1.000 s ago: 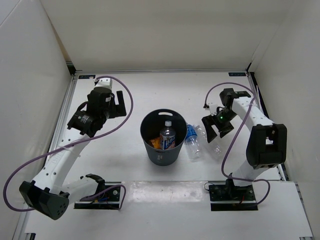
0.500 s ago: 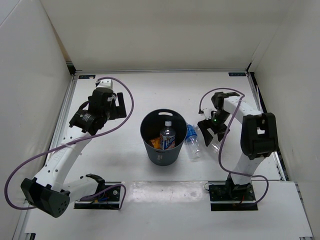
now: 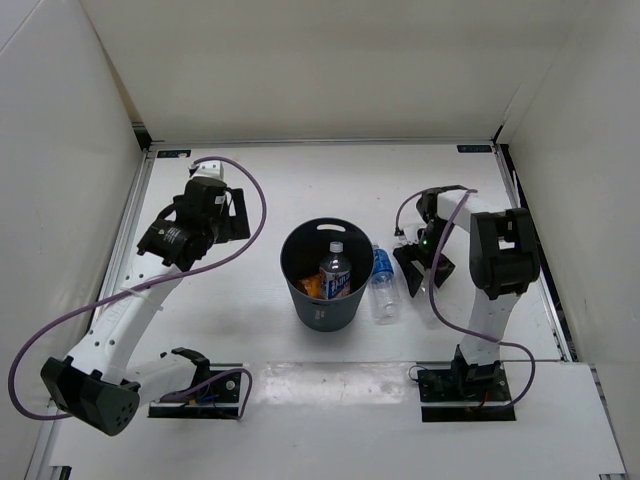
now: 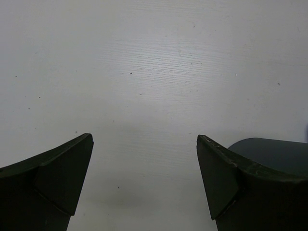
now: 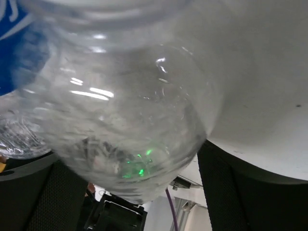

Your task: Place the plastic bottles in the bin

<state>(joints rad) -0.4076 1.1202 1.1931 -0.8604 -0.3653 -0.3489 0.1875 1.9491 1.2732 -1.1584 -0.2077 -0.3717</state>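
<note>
Top external view: the bin stands in the middle of the bench, a little closer to the near edge than to the far one. One bottle and a crumpled orange packet are inside it. The clear bottle with the white-blue label stands upright with its white cap up, and the orange packet lies low against the bin's left wall.

The bottle with the blue label lies on the table just beside the bin, on the side toward the right edge, with its long axis running from far to near.

The right gripper is low over the bench, just beyond that bottle toward the right edge. In the right wrist view its jaws are spread wide, one finger on each side of the plain clear bottle. That bottle fills the space between them, and whether the pads touch it cannot be told. A blue patch of the neighbouring bottle shows at the upper left.

The left gripper hangs over bare bench between the bin and the left edge, nearer the far edge. The left wrist view shows its jaws wide apart with nothing between them.
</note>
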